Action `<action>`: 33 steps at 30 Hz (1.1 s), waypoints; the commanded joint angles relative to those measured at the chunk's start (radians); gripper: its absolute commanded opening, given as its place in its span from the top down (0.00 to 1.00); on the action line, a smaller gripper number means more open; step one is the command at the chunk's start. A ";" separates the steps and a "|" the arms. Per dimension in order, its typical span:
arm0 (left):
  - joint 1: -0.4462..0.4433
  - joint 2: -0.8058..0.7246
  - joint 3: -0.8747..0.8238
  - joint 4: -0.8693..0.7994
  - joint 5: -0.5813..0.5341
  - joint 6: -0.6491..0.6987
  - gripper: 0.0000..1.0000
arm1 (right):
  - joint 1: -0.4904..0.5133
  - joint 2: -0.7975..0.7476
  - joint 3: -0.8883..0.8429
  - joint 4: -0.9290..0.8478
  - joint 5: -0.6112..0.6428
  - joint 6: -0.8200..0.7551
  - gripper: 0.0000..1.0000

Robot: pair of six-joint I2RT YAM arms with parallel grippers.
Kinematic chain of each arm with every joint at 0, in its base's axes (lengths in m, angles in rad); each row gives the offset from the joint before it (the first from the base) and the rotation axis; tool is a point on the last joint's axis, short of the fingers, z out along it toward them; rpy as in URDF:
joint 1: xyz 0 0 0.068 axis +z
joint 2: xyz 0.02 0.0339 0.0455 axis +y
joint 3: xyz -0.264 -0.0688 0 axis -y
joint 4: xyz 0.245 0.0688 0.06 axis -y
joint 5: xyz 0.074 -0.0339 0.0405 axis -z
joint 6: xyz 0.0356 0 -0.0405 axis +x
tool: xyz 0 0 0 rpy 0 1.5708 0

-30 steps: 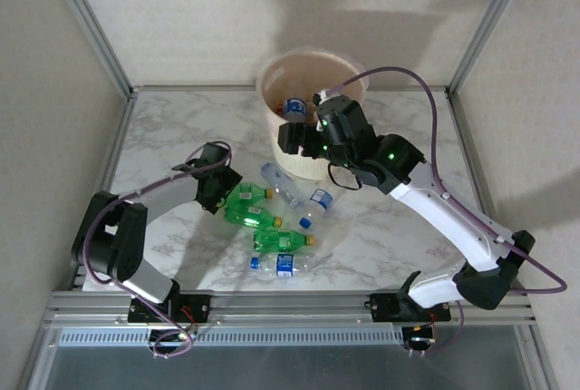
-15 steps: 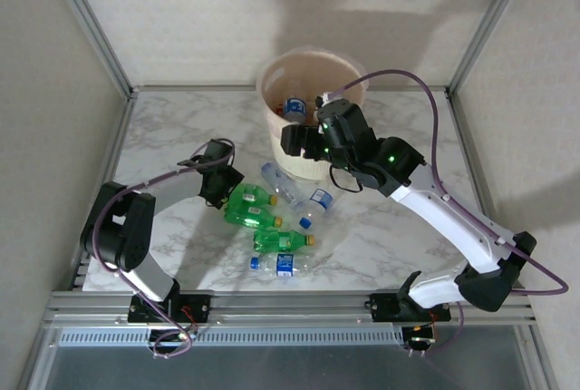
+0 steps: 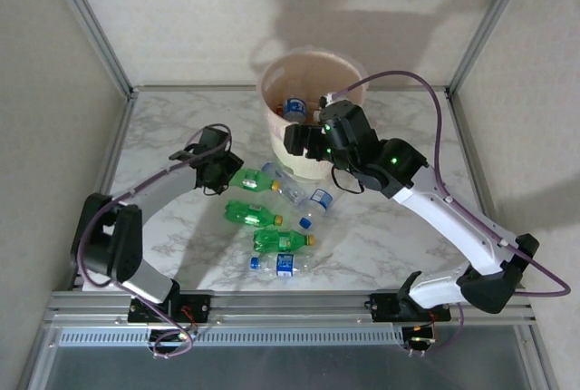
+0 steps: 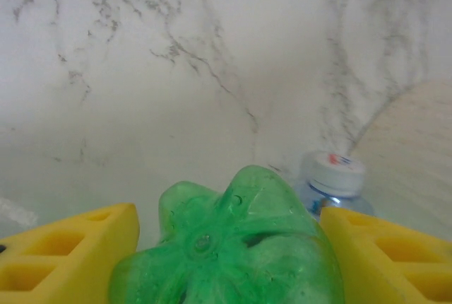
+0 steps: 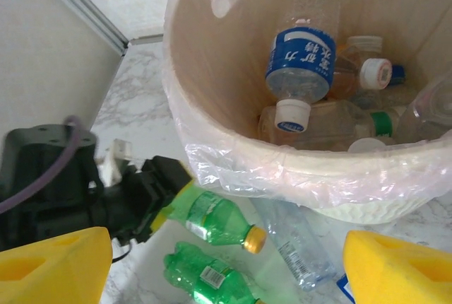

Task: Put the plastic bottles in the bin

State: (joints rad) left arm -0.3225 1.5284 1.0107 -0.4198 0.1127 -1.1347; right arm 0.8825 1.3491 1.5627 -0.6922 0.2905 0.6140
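I've got the left gripper (image 3: 222, 175) with jaws clenched on a green bottle (image 4: 226, 247); right gripper (image 5: 226, 244) hangs beside the bin (image 5: 205, 71), jaws released.

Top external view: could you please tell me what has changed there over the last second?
The left gripper closed on one green bottle and drew it away from its green neighbour, toward the bin. The right gripper shifted slightly, open at the bin's near wall. The other table bottles stayed put.
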 commanded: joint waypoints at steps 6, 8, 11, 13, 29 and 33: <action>0.012 -0.223 0.131 -0.239 -0.004 0.104 0.40 | -0.046 -0.072 0.051 -0.033 0.185 0.026 0.15; 0.012 -0.249 0.194 -0.280 -0.001 0.128 0.41 | -0.086 -0.077 0.051 -0.053 0.196 0.047 0.15; 0.011 -0.266 0.324 -0.326 0.005 0.159 0.43 | -0.155 -0.092 0.044 -0.087 0.199 0.089 0.16; 0.012 -0.252 0.429 -0.356 0.014 0.175 0.44 | -0.183 -0.104 0.031 -0.095 0.194 0.106 0.16; -0.078 0.177 1.015 -0.156 0.088 0.064 0.43 | -0.246 -0.197 -0.059 -0.133 0.160 0.167 0.16; -0.118 0.343 1.202 -0.144 0.101 0.051 0.43 | -0.246 -0.231 -0.099 -0.142 0.163 0.186 0.16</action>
State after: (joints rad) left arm -0.4145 1.8088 2.0945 -0.6014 0.1806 -1.0550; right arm 0.6426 1.1507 1.4868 -0.8127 0.4454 0.7677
